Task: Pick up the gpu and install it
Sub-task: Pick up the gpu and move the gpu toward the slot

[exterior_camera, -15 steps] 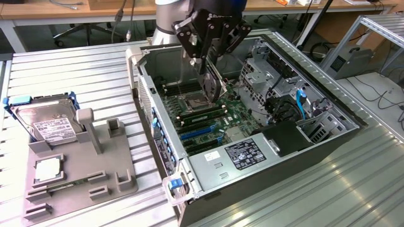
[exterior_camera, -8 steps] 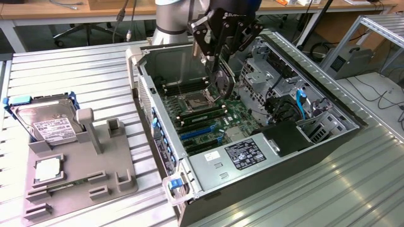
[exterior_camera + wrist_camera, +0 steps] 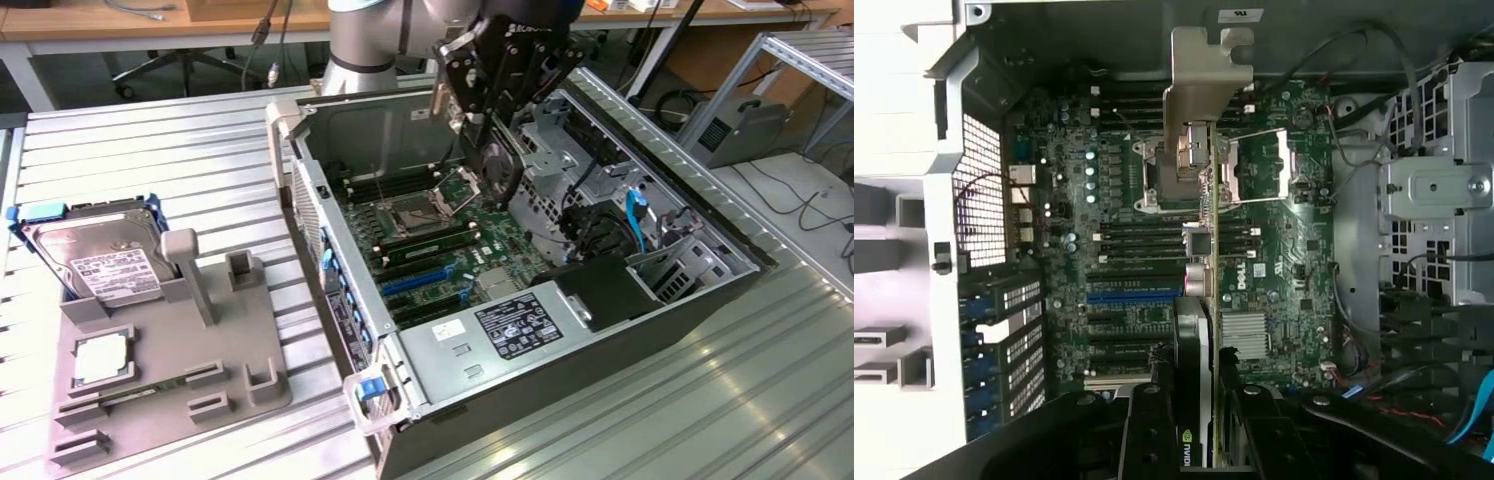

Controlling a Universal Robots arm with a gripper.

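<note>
Dark, thin gpu (image 3: 499, 168) hangs on edge in the gripper (image 3: 483, 130), whose jaws are nearly closed on it, over the open computer case (image 3: 304, 190). From the wrist, the gpu lies across the blue slot (image 3: 1134, 296), not along it; seating it well likely needs its silver bracket (image 3: 1202, 100) turned toward the vented wall (image 3: 982, 190).

motherboard (image 3: 1274, 300): white "DELL" print | gpu (image 3: 1192, 390): green NVIDIA logo on its edge
</note>
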